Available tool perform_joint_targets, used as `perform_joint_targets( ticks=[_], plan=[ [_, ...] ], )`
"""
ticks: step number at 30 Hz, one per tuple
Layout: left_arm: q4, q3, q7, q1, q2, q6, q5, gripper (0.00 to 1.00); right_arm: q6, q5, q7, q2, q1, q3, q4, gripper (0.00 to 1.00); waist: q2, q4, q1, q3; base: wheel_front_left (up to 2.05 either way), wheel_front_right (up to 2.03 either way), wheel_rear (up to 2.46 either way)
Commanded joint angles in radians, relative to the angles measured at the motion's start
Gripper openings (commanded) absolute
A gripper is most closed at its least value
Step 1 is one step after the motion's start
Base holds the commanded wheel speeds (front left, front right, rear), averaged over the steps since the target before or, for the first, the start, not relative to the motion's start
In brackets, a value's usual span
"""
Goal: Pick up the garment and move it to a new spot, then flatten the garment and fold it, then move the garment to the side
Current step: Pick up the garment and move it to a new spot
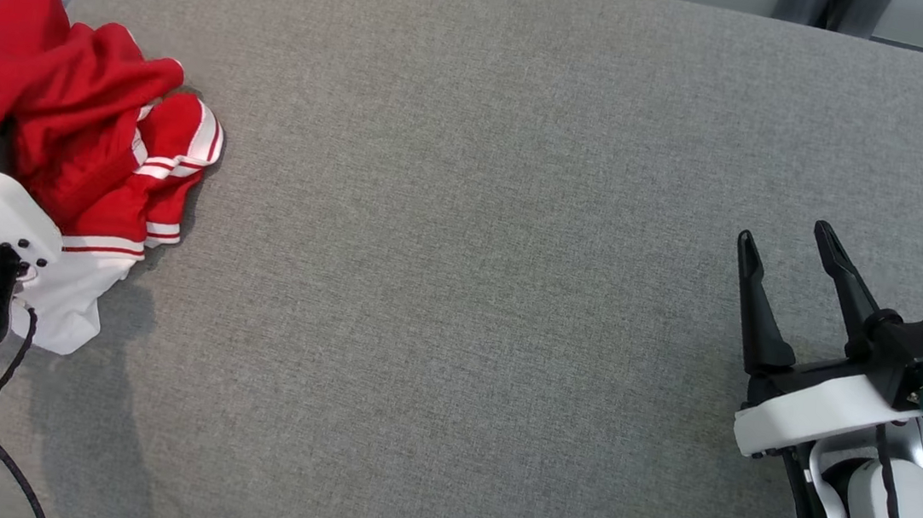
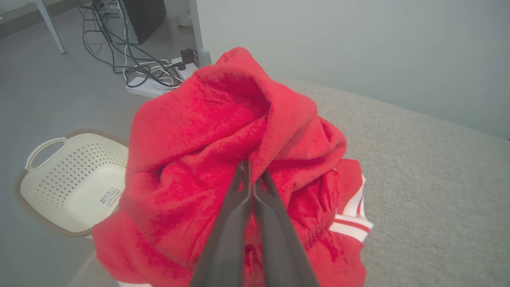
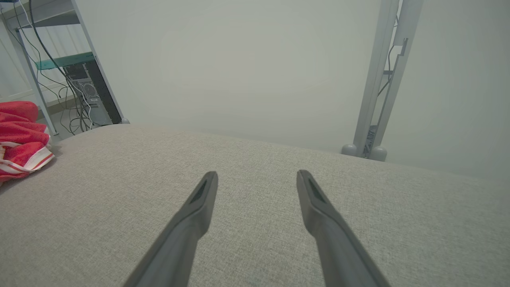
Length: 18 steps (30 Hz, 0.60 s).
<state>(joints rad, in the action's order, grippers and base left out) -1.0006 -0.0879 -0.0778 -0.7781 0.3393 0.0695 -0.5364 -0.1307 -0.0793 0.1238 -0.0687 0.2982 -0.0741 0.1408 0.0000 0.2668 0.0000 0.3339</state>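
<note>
Garment [image 1: 89,125] heaped on worktop [image 1: 471,251] at tips of my left pincer [image 2: 252,171], well left of my right pincer [image 1: 784,230]; basket [image 2: 79,163] on floor, further left.

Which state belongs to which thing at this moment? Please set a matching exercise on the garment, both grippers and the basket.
Things:
1. garment
2. left gripper
3. right gripper
4. basket

States:
A. open, above the bare grey surface
B. on the floor, beside the surface
C. crumpled in a heap at the surface's left edge
D. shut on a fold of red cloth

Pairs: 1-C; 2-D; 3-A; 4-B
</note>
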Motion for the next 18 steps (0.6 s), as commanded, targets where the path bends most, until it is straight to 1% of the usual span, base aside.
perform_joint_targets(
  ticks=[1, 5, 8, 10, 13, 14, 18],
  plan=[
    [0.001, 0.002, -0.039, -0.021, 0.014, 0.0, 0.007, 0.0, 0.0, 0.002, 0.01, -0.002, 0.0, 0.003, 0.003, 1.0, 0.0, 0.007, 0.0, -0.014, 0.0, 0.0, 0.0],
    [0.025, 0.009, -0.133, -0.035, 0.023, -0.005, 0.015, 0.0, 0.0, -0.003, 0.015, 0.001, -0.014, 0.007, 0.014, 1.0, 0.0, 0.016, 0.0, -0.053, 0.0, 0.0, 0.0],
    [0.058, 0.017, -0.161, -0.031, 0.029, -0.003, 0.017, 0.0, 0.0, -0.005, 0.021, 0.003, -0.022, 0.011, 0.017, 1.0, 0.0, 0.019, 0.0, -0.075, 0.0, 0.0, 0.0],
    [0.102, 0.027, -0.176, -0.006, 0.04, -0.009, 0.023, 0.0, 0.0, -0.008, 0.024, 0.005, -0.026, 0.011, 0.019, 1.0, 0.0, 0.018, 0.0, -0.099, 0.0, 0.0, 0.0],
    [0.2, 0.046, -0.185, 0.043, 0.051, -0.028, 0.038, 0.0, 0.0, -0.015, 0.031, 0.01, -0.045, 0.009, 0.025, 1.0, 0.0, 0.015, 0.0, -0.136, 0.0, 0.0, 0.0],
    [0.241, 0.052, -0.186, 0.065, 0.047, -0.037, 0.042, 0.0, 0.0, -0.015, 0.033, 0.011, -0.05, 0.01, 0.026, 1.0, 0.0, 0.014, 0.0, -0.149, 0.0, 0.0, 0.0],
    [0.453, 0.067, -0.186, 0.189, 0.037, -0.085, 0.075, 0.0, 0.0, -0.017, 0.042, 0.013, -0.077, 0.016, 0.03, 1.0, 0.0, 0.004, 0.0, -0.201, 0.0, 0.0, 0.0]
  ],
)
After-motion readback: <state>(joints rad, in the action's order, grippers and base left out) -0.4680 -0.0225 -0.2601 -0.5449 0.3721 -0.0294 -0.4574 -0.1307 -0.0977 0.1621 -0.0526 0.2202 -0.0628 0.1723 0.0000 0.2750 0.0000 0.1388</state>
